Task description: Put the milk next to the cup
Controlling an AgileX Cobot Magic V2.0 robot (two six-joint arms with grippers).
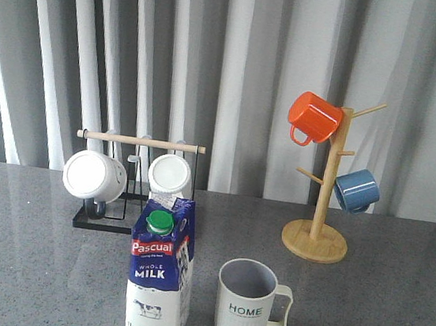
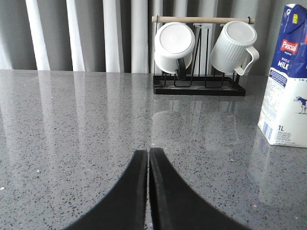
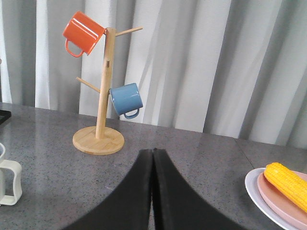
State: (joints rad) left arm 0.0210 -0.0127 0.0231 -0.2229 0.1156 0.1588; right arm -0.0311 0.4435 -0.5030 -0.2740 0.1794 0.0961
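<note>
Milk (image 1: 160,275) stood upright, long axis vertical, label side and green cap facing the front camera, on the grey speckled table (image 1: 374,317). Cup (image 1: 246,303) sat upright just beside it toward the robot's right, handle pointing away from the milk, a small gap between. Left gripper (image 2: 148,155) and right gripper (image 3: 152,154) each had fingers pressed together, holding nothing. Grey curtains (image 1: 253,72) hung behind.

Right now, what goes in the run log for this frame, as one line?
milk: upright on table, left of cup, small gap | left pincer: shut, empty | right pincer: shut, empty | placement: looks done
</note>
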